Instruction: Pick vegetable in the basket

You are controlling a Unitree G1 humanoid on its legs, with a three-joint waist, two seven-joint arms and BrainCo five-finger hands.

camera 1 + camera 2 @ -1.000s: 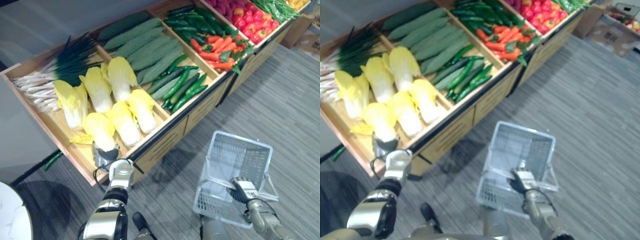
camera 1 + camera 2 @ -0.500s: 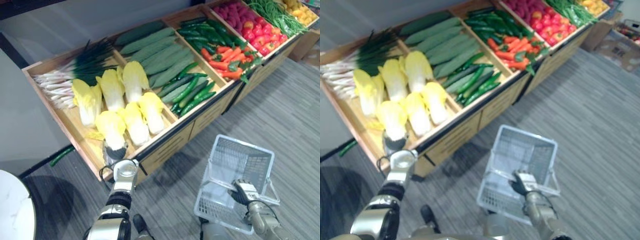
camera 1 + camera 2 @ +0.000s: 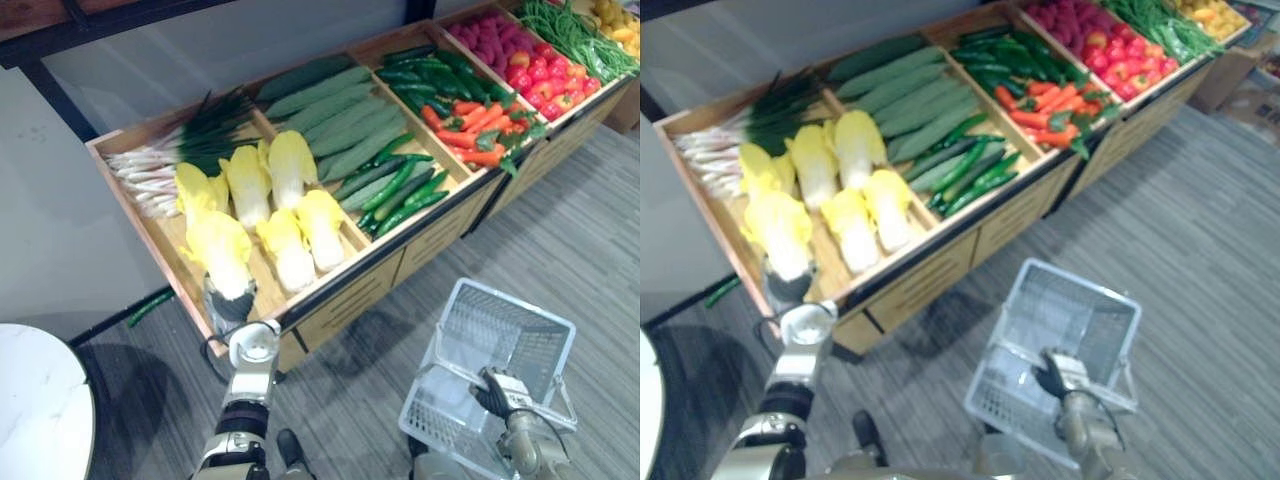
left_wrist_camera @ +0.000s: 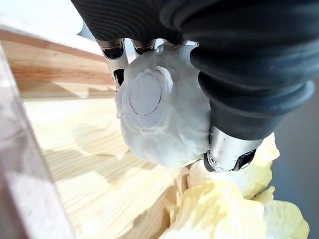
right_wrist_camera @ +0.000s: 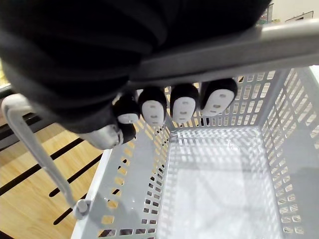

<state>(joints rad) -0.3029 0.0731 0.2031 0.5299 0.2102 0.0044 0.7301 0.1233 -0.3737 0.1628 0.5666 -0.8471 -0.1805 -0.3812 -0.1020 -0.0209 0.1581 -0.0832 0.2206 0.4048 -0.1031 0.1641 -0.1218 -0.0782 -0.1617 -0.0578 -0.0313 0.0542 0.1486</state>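
A pale yellow napa cabbage (image 3: 222,255) is held raised above the front left of the wooden display bin (image 3: 330,285). My left hand (image 3: 228,303) is at its stem end. In the left wrist view the fingers (image 4: 113,50) and thumb (image 4: 227,152) curl round the cabbage's white base (image 4: 159,119). My right hand (image 3: 497,390) is shut on the handle (image 5: 224,52) of a grey plastic basket (image 3: 510,300), which hangs over the floor at the lower right. Its fingers (image 5: 182,107) wrap over the bar, and nothing lies inside the basket (image 5: 294,114).
Several more cabbages (image 3: 290,240), scallions (image 3: 165,160), cucumbers (image 3: 335,115), green peppers (image 3: 395,185), carrots (image 3: 470,125) and red peppers (image 3: 550,85) fill the bins. A white round table (image 3: 35,400) stands lower left. A green vegetable (image 3: 150,308) lies on the floor.
The camera has moved, so the whole display sits further right and lower in view. My left hand stays on the cabbage's base, and my right hand keeps hold of the basket handle.
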